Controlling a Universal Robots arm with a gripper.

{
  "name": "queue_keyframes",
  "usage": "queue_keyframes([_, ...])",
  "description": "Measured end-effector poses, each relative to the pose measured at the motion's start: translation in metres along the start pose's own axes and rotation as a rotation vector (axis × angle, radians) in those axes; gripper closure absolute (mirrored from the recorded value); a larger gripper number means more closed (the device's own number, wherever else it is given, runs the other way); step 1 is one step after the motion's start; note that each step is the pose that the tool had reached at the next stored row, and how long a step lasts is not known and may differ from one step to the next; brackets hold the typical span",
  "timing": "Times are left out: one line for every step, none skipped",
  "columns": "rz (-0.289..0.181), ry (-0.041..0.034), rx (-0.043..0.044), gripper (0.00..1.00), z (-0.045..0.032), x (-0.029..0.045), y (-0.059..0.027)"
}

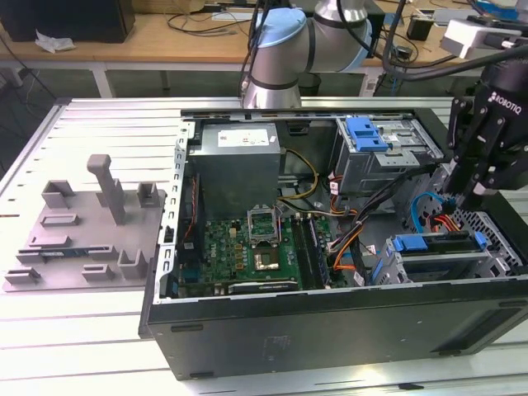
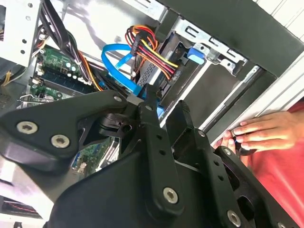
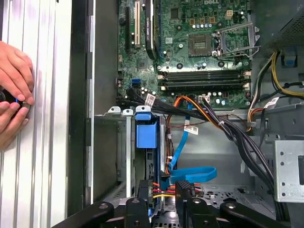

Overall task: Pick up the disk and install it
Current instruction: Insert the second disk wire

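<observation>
End effector [image 3: 164, 187]: black two-finger unit, fingers [image 3: 144, 192] apart, nothing clamped between them that you can see in either wrist view. It hangs over the right-hand end, in the exterior view, of the open black computer case [image 1: 247, 330], over orange, yellow and blue cables [image 3: 190, 173].

The disk [image 3: 145, 130], a silver drive in a blue plastic carrier, lies just under and ahead of the end effector. By the look of it, it is already seated in the grey metal drive cage [image 1: 487, 264]. Its long axis runs from the blue carrier front straight back toward the fingers, roughly in line with the gap between them.

A person's hands [image 3: 14, 90] rest on the slatted metal table [image 1: 82, 330] beside the case wall.
</observation>
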State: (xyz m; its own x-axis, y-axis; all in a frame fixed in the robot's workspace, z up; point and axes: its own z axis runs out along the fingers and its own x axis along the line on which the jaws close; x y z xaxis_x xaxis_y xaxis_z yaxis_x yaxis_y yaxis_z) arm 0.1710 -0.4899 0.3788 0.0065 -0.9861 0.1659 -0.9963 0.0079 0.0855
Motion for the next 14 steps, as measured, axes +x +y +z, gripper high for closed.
queue_keyframes([0.0,0.0012,-0.0025,0.64,0.0011,-0.0002,-0.0001])
queue_keyframes([-0.001,0.003,-0.0065,0.64,0.0027,-0.0006,-0.0002])
queue_keyframes([-0.001,0.0043,-0.0091,0.64,0.0039,-0.0009,-0.0002])
queue_keyframes([-0.001,0.0053,-0.0109,0.64,0.0049,-0.0011,-0.0003])
queue_keyframes([-0.002,0.0068,-0.0137,0.64,0.0067,-0.0016,-0.0003])
queue_keyframes([-0.002,0.0087,-0.0161,0.64,0.0085,-0.0021,-0.0003])
queue_keyframes([-0.002,0.01,-0.018,0.64,0.0102,-0.0026,-0.0002])
queue_keyframes([-0.002,0.0111,-0.0194,0.64,0.0115,-0.003,-0.0002])
queue_keyframes([-0.002,0.0118,-0.0202,0.64,0.0124,-0.0032,-0.0001])
queue_keyframes([-0.003,0.0122,-0.0208,0.64,0.0131,-0.0035,-0.0001])
queue_keyframes([-0.002,0.0127,-0.0211,0.64,0.0139,-0.0037,0.0001])
queue_keyframes([-0.002,0.0131,-0.0213,0.65,0.0149,-0.0041,0.0004])
queue_keyframes([-0.002,0.0135,-0.0214,0.72,0.0159,-0.0044,0.0007])
queue_keyframes([-0.002,0.014,-0.0215,0.78,0.0164,-0.0045,0.0009])
